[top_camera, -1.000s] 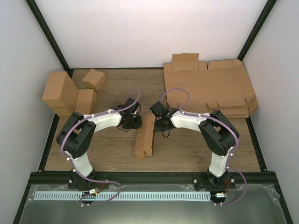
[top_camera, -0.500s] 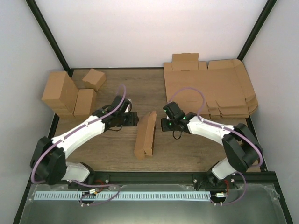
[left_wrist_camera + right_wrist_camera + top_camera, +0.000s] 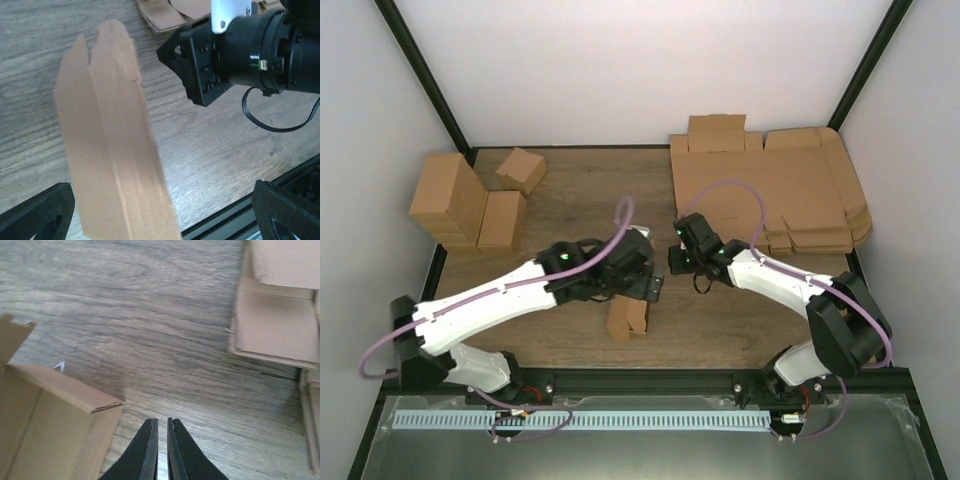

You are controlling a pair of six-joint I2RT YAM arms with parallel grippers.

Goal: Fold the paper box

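While the left arm reaches high and almost straight from the near left corner of the worktop [image 3: 720, 320] to its middle, the left gripper [image 3: 642, 285] hangs right over the paper box [image 3: 628, 318]. The box lies in the middle of the worktop, a little toward the near edge, and the overhead view shows only its near end below the gripper. The right arm bends up at the elbow from the near right corner and reaches left, with the right gripper [image 3: 682, 258] just beside the left one but apart from it.

The left fingers [image 3: 37, 215] stand wide apart. The long narrow box lies below them, nearer the left-hand one, and neither touches it. The right fingers [image 3: 145, 450] are all but together, with only a thin slit between them and nothing in it; they point down at bare wood.

The left wrist view shows the box's rounded tabs at its far end and the right gripper's black body beyond it. The right wrist view shows the box's open end at its lower left and the edge of the pile of flat sheets [image 3: 770, 190] at the far right corner.
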